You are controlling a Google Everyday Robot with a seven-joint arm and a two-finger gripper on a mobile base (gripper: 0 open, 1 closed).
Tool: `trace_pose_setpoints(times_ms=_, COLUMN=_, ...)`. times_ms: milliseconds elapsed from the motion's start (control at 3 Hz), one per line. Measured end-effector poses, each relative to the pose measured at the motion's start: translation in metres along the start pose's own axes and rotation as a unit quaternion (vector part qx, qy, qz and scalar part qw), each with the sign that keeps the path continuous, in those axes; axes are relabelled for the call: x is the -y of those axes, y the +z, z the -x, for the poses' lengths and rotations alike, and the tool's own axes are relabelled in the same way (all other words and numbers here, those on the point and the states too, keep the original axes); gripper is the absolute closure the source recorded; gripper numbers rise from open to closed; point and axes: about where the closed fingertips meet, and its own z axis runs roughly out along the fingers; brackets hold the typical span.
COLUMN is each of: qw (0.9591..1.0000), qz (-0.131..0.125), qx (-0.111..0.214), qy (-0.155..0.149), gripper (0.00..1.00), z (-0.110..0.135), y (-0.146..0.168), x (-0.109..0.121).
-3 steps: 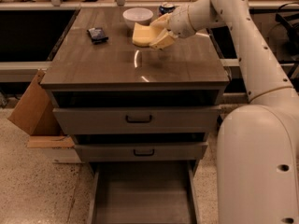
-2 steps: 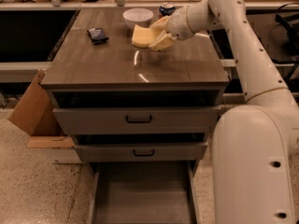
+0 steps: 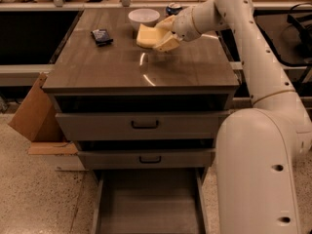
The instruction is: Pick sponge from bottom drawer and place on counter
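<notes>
The pale yellow sponge [image 3: 146,36] is at the back of the counter [image 3: 117,67], just in front of a white bowl. My gripper [image 3: 165,33] reaches in from the right and is opening at the sponge's right end, one finger above it and one below. I cannot tell whether the sponge's lower edge touches the counter or hangs just over it. The bottom drawer [image 3: 148,206] is pulled out at the foot of the cabinet, and its flat floor shows nothing inside.
The white bowl [image 3: 144,17] stands at the counter's back edge, with a small dark round object [image 3: 173,8] to its right. A dark packet [image 3: 102,36] lies at the back left. The two upper drawers [image 3: 144,126] are closed. A cardboard box [image 3: 31,113] leans at the cabinet's left.
The arm has shifted very slightly. The sponge and gripper stay in nearly the same spot over the back of the counter.
</notes>
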Motion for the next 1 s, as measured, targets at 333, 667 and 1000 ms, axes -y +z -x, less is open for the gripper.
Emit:
trace_pose_setpoints(times_ms=333, qw=1.0, qz=-0.002, qx=0.0, qy=0.001, gripper=0.0, z=-0.001, y=0.0, x=0.002)
trace_pose_setpoints(times_ms=667, qw=0.9999, qz=-0.016, qx=0.002, qy=-0.006, gripper=0.0, z=0.003, y=-0.011, x=0.008)
trace_pose_setpoints(times_ms=1000, qw=0.9986, qz=-0.048, qx=-0.002, qy=-0.023, gripper=0.0, z=0.014, y=-0.037, x=0.019)
